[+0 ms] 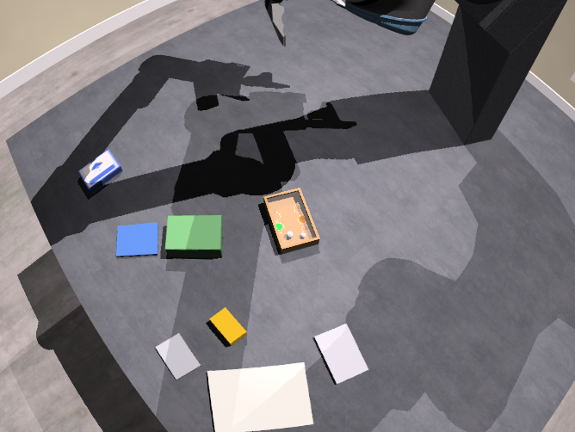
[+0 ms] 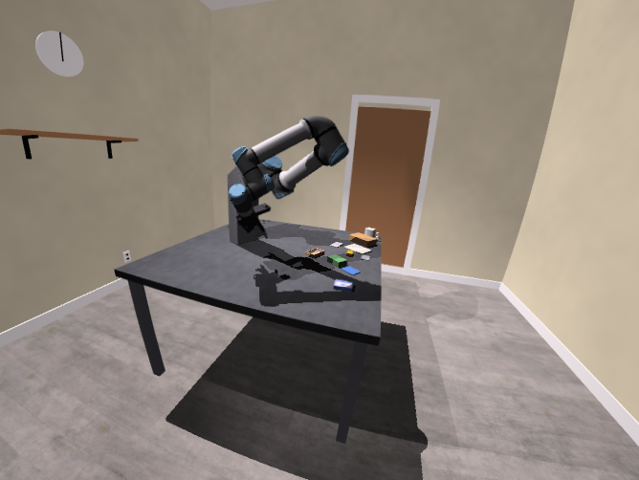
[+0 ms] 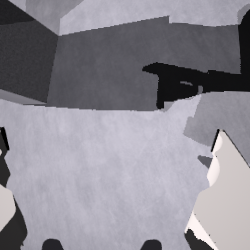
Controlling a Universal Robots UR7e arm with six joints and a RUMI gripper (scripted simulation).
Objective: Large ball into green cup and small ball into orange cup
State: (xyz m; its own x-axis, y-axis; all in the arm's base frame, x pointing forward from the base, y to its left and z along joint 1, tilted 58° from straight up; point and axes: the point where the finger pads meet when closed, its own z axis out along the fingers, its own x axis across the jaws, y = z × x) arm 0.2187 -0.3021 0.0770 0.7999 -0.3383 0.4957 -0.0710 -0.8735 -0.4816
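the tool [image 3: 125, 200] is hanging fully open and holding nothing, well apart from the wooden puzzle [image 1: 291, 219] lying flat mid-table [image 1: 418, 208], so it is probably best approaching from above, squaring its jaws to the frame's long sides before closing.

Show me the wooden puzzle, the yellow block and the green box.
Wooden puzzle [image 1: 315, 225]: top view, right rim.
Yellow block [image 1: 227, 324]: top view, top face.
Green box [image 1: 194, 231]: top view, lid centre.
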